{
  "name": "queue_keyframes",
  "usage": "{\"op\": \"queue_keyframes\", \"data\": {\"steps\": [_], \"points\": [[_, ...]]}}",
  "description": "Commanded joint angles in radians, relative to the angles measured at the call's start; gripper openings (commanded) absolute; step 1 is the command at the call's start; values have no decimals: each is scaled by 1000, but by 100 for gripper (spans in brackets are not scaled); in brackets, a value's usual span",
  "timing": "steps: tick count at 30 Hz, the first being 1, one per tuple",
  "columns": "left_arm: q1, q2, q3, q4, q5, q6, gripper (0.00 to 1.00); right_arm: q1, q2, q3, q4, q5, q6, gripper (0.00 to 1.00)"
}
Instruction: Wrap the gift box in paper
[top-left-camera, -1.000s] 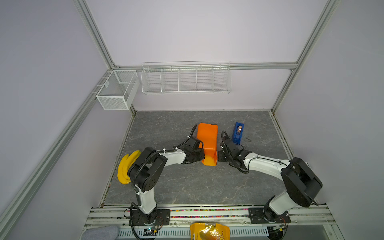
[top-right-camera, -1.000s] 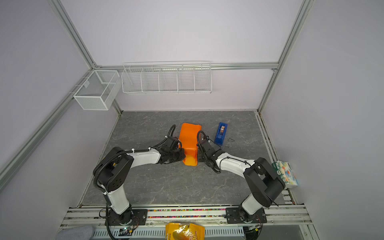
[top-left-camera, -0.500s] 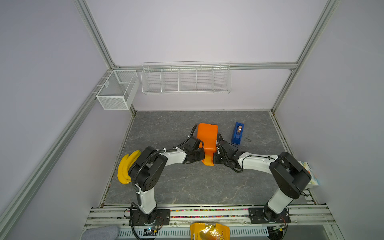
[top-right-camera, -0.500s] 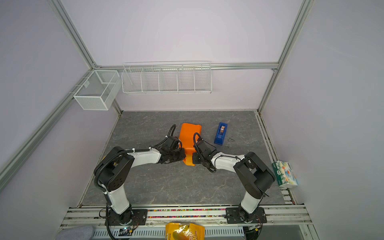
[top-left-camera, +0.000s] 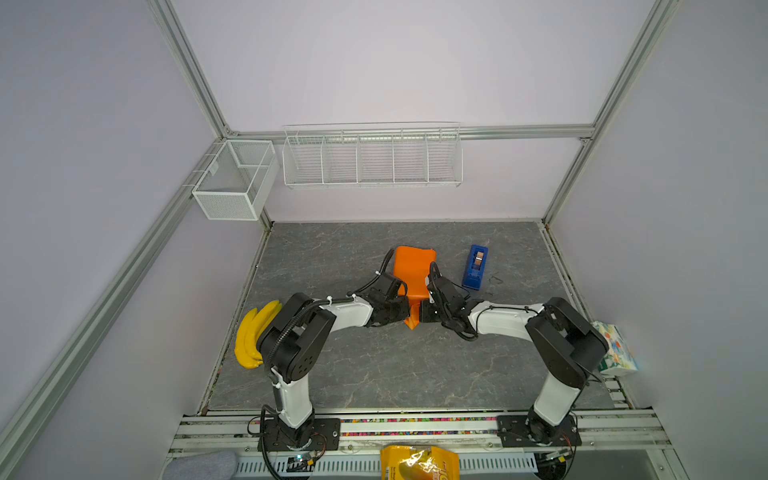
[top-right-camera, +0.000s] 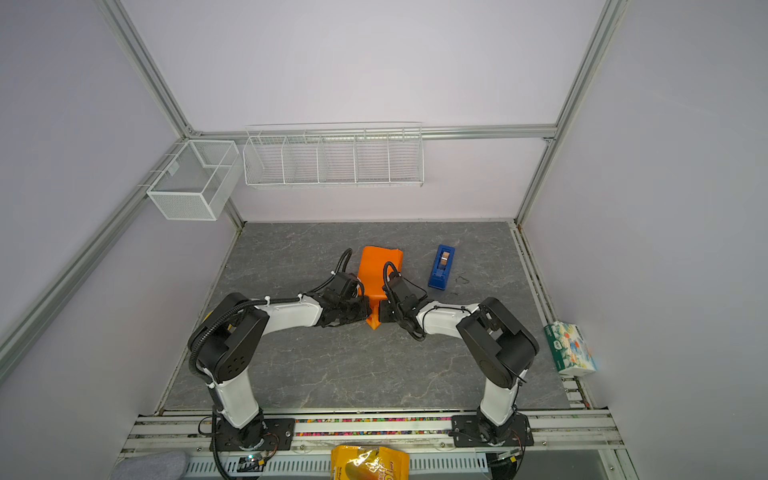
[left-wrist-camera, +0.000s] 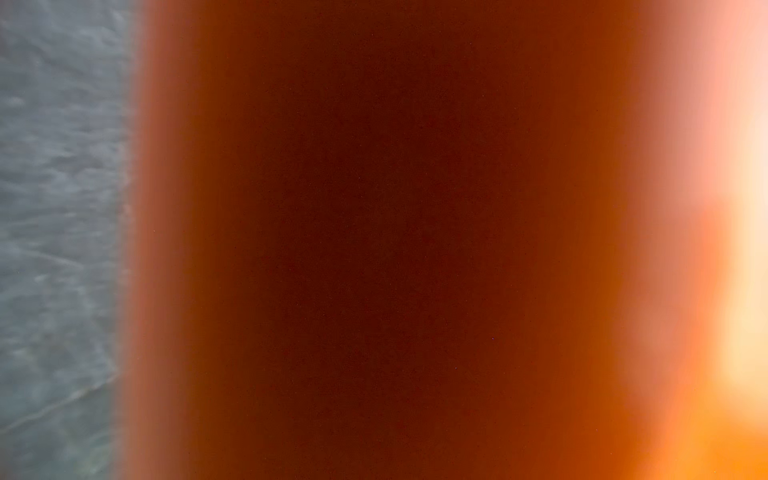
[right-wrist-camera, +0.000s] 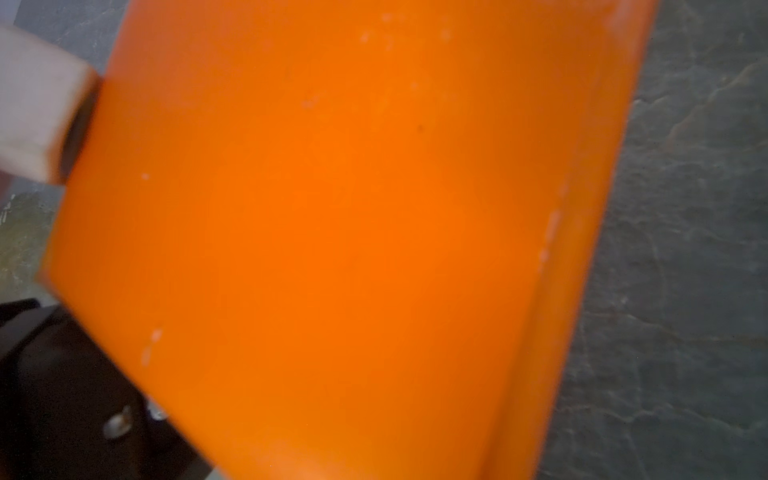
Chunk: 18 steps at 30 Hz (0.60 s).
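Paper (top-left-camera: 411, 270), left fingers (top-left-camera: 400, 319), right fingers (top-left-camera: 425, 311), seemingly pinching

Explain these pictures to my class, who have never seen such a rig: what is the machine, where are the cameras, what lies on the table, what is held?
Two robot arms stand at a table. Two pictures look down from overhead; two come from cameras on the wrists, both filled by orange. The orange paper is folded, and the gift box is hidden, presumably inside. The left gripper and right gripper, both shut, meet at the paper's near end; a grip is unclear. Nearby lie a blue tape dispenser and bananas.
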Motion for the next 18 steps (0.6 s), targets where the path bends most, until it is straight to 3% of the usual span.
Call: {"op": "queue_keyframes", "data": {"steps": [1, 18], "points": [[0, 26, 19, -18, 9, 6, 1, 5, 37, 26, 65, -23, 26, 6], [0, -36, 12, -28, -14, 8, 0, 4, 88, -4, 141, -83, 74, 6]]}}
